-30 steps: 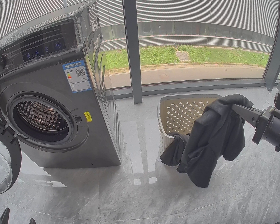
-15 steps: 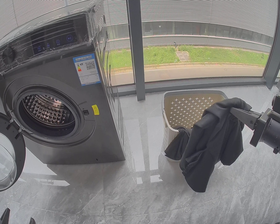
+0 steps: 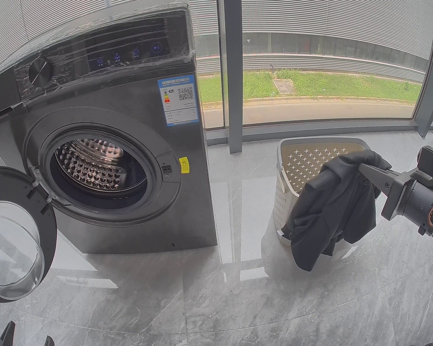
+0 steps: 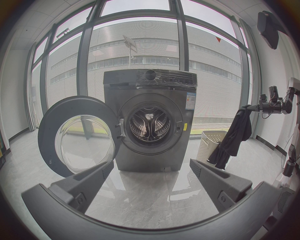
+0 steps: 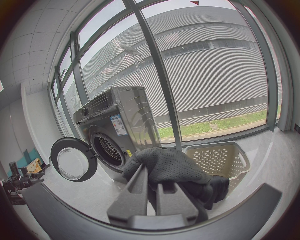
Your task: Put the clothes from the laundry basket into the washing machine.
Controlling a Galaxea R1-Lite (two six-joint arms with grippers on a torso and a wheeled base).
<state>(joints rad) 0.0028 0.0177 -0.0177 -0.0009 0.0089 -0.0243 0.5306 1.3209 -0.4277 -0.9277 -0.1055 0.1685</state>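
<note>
Glass set in a dark ring, the door (image 3: 11, 234) of the washing machine (image 3: 194, 208) stands swung wide at the far left. The perforated steel drum (image 3: 95, 164) behind it looks bare, so by my reading nothing has gone in yet. On that side the left tool (image 3: 27, 345) is held well above the floor (image 3: 213, 306), its two fingers spread with nothing between them, facing the open front of the machine. To the right of the machine, by the window, stands the cream laundry basket (image 3: 319, 139). The part of its inside that shows is the star-punched back wall with no cloth against it, but its bottom is hidden, so I cannot tell whether more clothes wait there. One dark grey garment (image 3: 325, 211) is out of the basket and in the air. It hangs down and leftward from the right tool (image 3: 369, 170), whose fingers are pressed together on a bunched fold at the garment's top. The rest of the cloth droops in front of the basket's near side, with its lowest corner above the floor. Whether it brushes the basket wall I cannot tell. The pick therefore looks done. What is left is to carry the garment leftward to the drum opening, which lies well apart from the tool, push it inside and let go.
</note>
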